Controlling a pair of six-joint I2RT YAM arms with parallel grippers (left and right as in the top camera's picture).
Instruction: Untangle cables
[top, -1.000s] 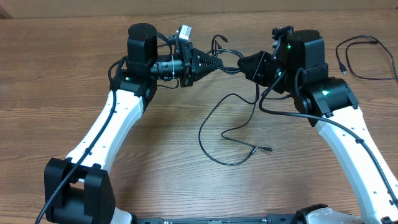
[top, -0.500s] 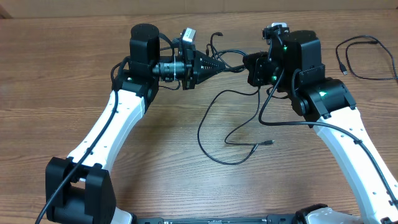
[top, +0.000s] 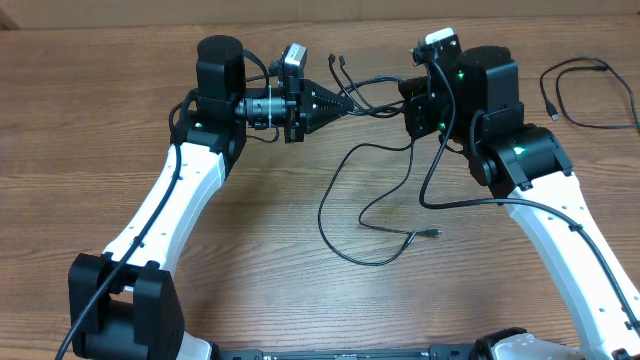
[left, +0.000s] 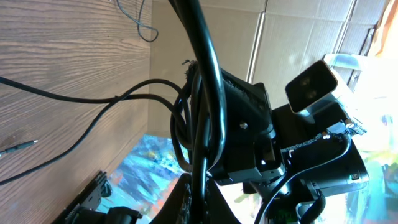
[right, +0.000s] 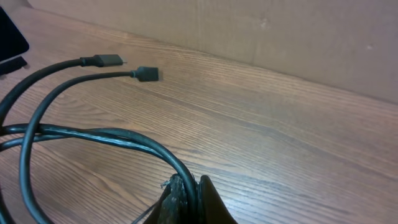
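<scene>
Overhead view: a wood-grain counter is shown, backed along its far edge by a cardboard wall.
Left arm: white links with black joints. It is extended from the near left to the far middle of the counter, with the wrist turned to the right.
Right arm: same build, extended from the near right to the far middle, with the wrist turned to the left. Green lights are lit on its housing.
Left pincer: clenched on the cables. In the left wrist view a cord is seen running up from between the closed fingers.
Right pincer: clenched on the same bundle. In the right wrist view the cords are seen pinched at the fingertips at the bottom of the frame.
Cables: thin black cords, spanned between the two pincers at the far middle of the counter and crossed over one another in short loops.
Hanging loop: one cord is dropped from the bundle onto the counter between the arms and laid in an open curve.
Loose cable: laid alone at the far right of the counter, well apart from the bundle and gripped by neither pincer.
Free plugs: two connector ends are seen side by side in the right wrist view, pointed toward the wall. Contact with the counter cannot be told.
Trailing plug: a small connector at the end of the cord on the counter, near the right arm.
</scene>
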